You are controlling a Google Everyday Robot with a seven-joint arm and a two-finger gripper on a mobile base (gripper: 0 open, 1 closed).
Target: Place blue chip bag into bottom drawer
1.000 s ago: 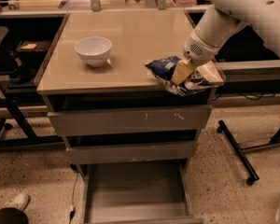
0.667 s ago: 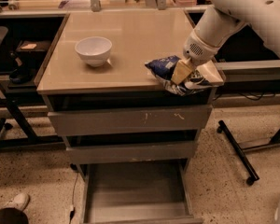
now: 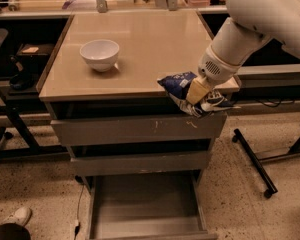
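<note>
The blue chip bag [image 3: 180, 86] is crinkled dark blue foil with white patches. It hangs at the front right edge of the beige cabinet top [image 3: 140, 44], partly past the edge. My gripper [image 3: 196, 94] reaches in from the upper right and is shut on the bag; one tan finger lies across it. The bottom drawer [image 3: 145, 206] is pulled open below the two shallower drawers, showing a plain grey tray inside. It sits below and a little left of the bag.
A white bowl [image 3: 99, 54] stands on the left of the cabinet top. A black table leg with casters [image 3: 255, 164] stands on the floor to the right. A dark chair [image 3: 0, 79] is at left. A shoe [image 3: 17, 217] shows at the bottom left.
</note>
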